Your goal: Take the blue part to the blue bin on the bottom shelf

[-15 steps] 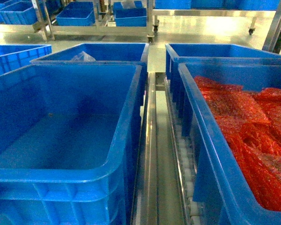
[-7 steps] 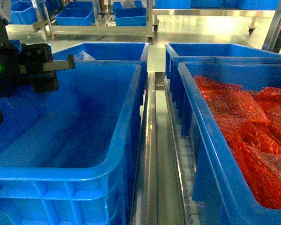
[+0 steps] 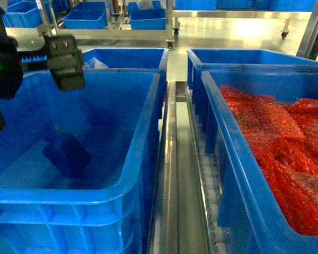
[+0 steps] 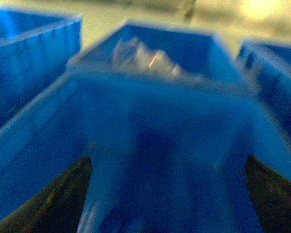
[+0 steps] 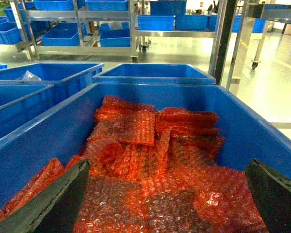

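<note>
A: Where was the blue part (image 3: 67, 154) when you looked?

B: It lay tilted inside the blue bin (image 3: 128, 182), towards the left side of the floor, touching no end effector. You could see it only as a darker blue block against the smooth inner walls.

A: And the left end effector (image 3: 40, 53)?

B: You had it above the bin's far left corner, clear of the part. In the left wrist view its two dark fingers (image 4: 53, 201) stood wide apart with nothing between them, though that view was badly blurred.

A: The right end effector (image 5: 167, 204)?

B: Spread open too, empty, hanging over the neighbouring crate (image 5: 242, 126) filled with red bubble-wrap packets (image 5: 145, 165).

A: What sat around the bin?

B: The bottom shelf (image 3: 176, 174) showed between the two crates as steel rails with white rollers (image 3: 214, 211). Behind the bin stood another blue crate holding a clear plastic bag (image 3: 94, 64).
</note>
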